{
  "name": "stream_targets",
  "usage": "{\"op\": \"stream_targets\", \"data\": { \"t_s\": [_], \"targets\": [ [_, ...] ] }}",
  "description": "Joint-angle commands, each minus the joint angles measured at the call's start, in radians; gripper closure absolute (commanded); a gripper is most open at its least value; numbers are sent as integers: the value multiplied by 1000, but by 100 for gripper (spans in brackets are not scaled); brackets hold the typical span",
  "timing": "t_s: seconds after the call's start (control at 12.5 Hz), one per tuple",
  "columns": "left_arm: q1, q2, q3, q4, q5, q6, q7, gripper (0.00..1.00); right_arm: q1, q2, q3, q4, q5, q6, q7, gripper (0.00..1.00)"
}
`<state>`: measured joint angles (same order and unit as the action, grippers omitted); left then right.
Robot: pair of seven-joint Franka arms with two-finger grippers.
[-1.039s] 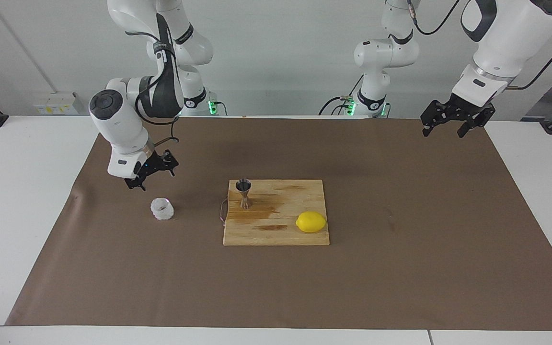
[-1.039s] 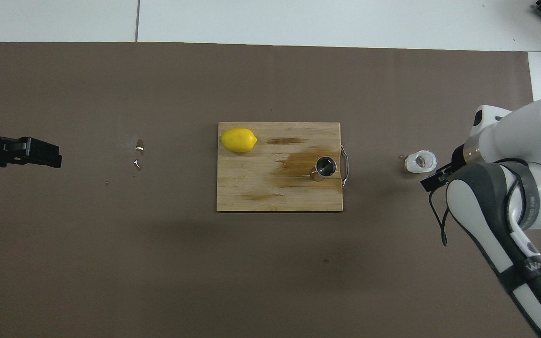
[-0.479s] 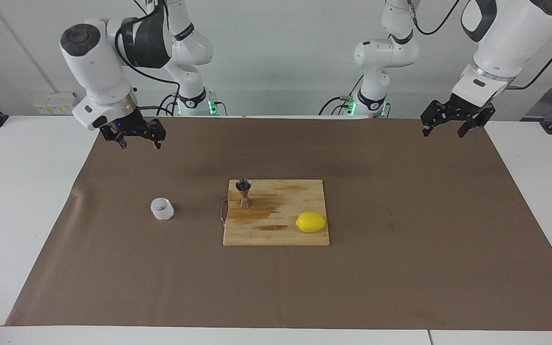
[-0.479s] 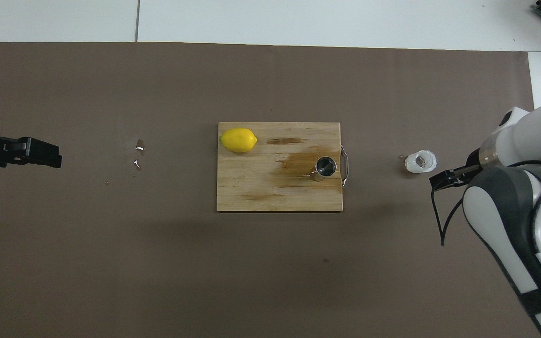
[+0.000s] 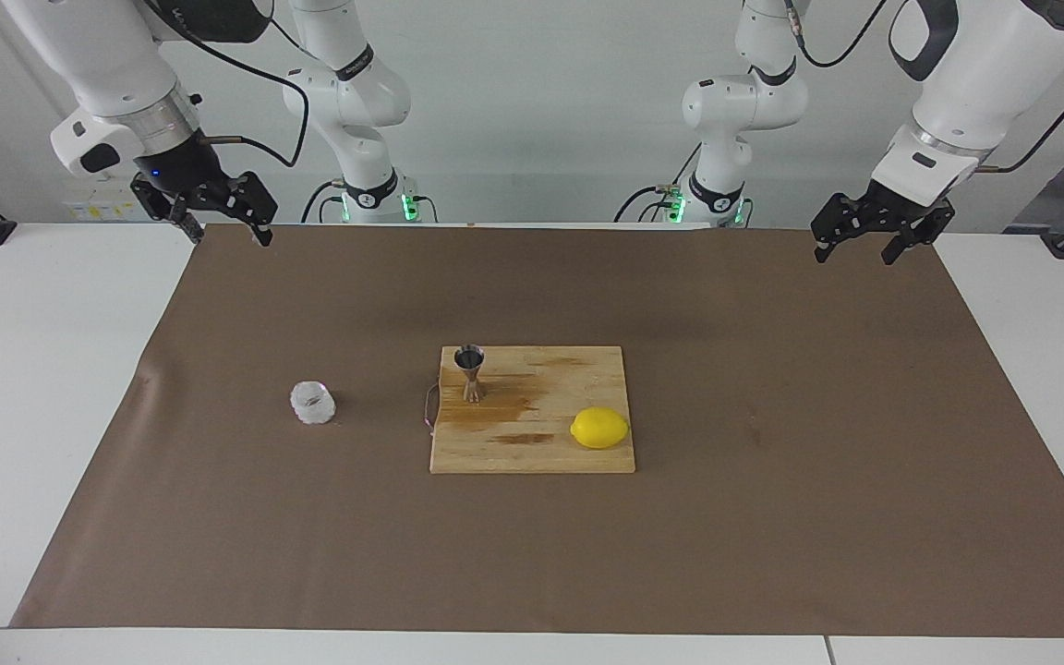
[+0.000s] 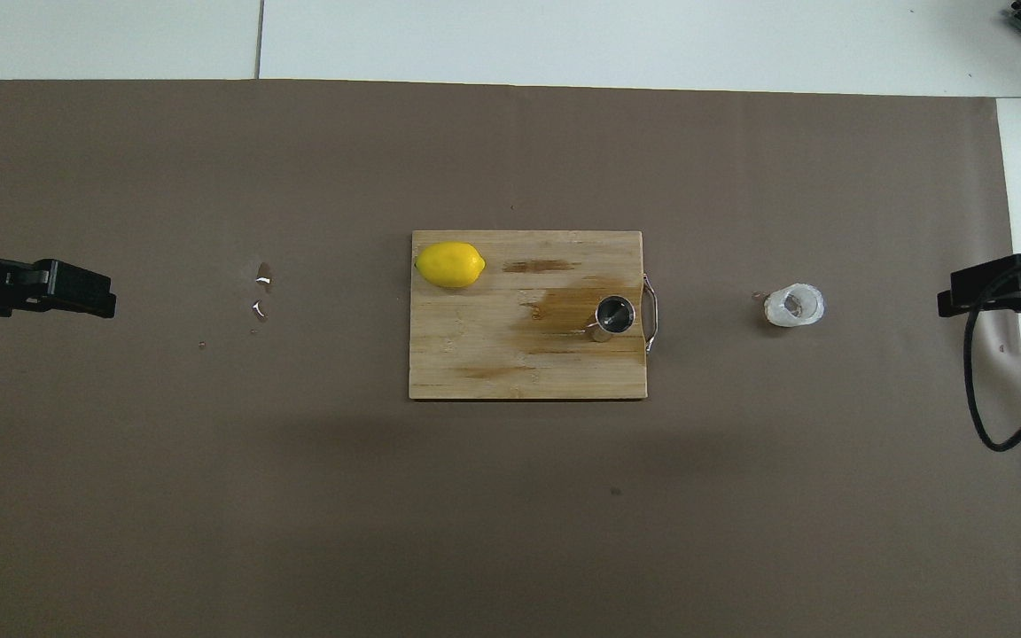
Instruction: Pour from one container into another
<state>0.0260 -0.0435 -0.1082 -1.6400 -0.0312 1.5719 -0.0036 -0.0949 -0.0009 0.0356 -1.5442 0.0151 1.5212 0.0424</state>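
Note:
The clear knobbly glass cup point(image 5: 312, 403) stands upright on the brown mat toward the right arm's end of the table; it also shows in the overhead view point(image 6: 794, 305). The steel hourglass jigger point(image 5: 470, 372) stands upright on the wooden board point(image 5: 532, 453), at the board's edge closest to the cup, and shows from above too point(image 6: 614, 315). My right gripper point(image 5: 228, 236) is open and empty, raised over the mat's edge at the right arm's end, well away from the cup point(image 6: 954, 299). My left gripper point(image 5: 853, 255) is open and empty, waiting raised at the left arm's end point(image 6: 98, 297).
A yellow lemon point(image 5: 599, 428) lies on the board's corner toward the left arm's end. The board point(image 6: 493, 363) has wet brown stains and a metal handle point(image 6: 650, 312). A few droplets point(image 6: 262, 283) lie on the brown mat point(image 5: 772, 517).
My right gripper has risen almost straight up from just beside the glass cup. The cup, jigger and left arm have not moved.

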Motion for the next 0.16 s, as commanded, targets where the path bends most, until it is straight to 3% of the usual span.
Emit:
{"op": "stream_targets", "data": {
  "t_s": [0.0, 0.08],
  "targets": [
    [-11, -22, 13, -14, 11, -13, 8, 0, 9, 32, 4, 21, -41, 37, 16, 0],
    [-11, -22, 12, -14, 11, -13, 8, 0, 14, 32, 9, 19, -46, 37, 1, 0]
  ]
}}
